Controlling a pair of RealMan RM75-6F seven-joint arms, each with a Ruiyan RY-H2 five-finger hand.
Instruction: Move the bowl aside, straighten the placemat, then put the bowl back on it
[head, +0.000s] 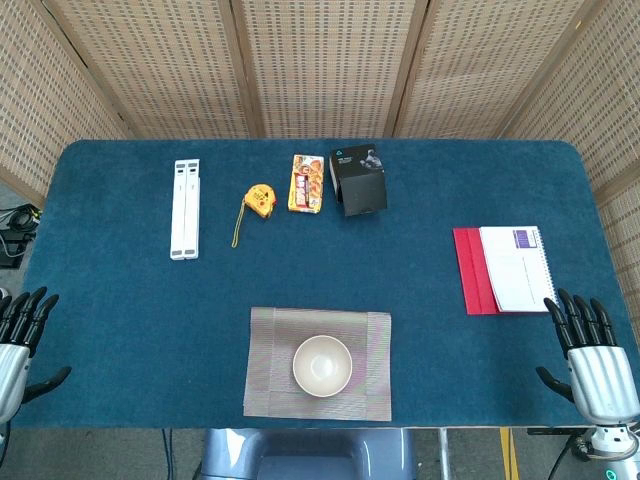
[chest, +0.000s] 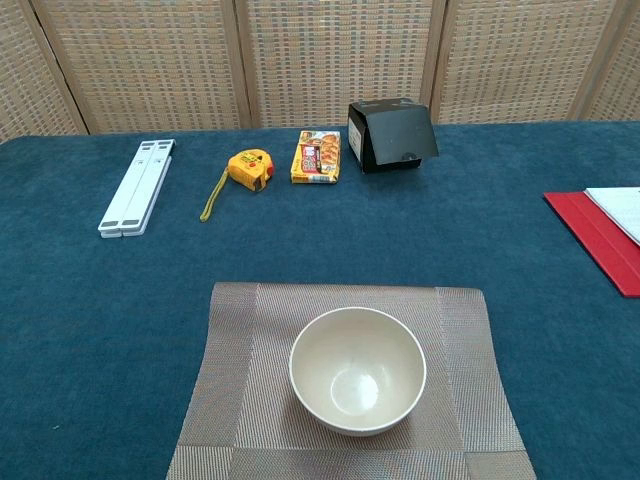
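My left hand (head: 20, 335) hangs at the worktop's (head: 120, 300) left edge, fingers spread and holding nothing. Between my hands, well apart from both, the cream bowl (head: 322, 365) sits on the woven placemat (head: 270, 370) near the front edge. My right hand (head: 590, 355) waits at the right edge, fingers likewise spread and holding nothing.

The chest view crops the placemat (chest: 240, 400) (near edge) and notebook (chest: 622, 208).

Blue table (head: 130, 330), placemat (head: 268, 380), tape measure (head: 258, 199), snack packet (head: 306, 183), black box (head: 358, 179), notebook (head: 518, 268)
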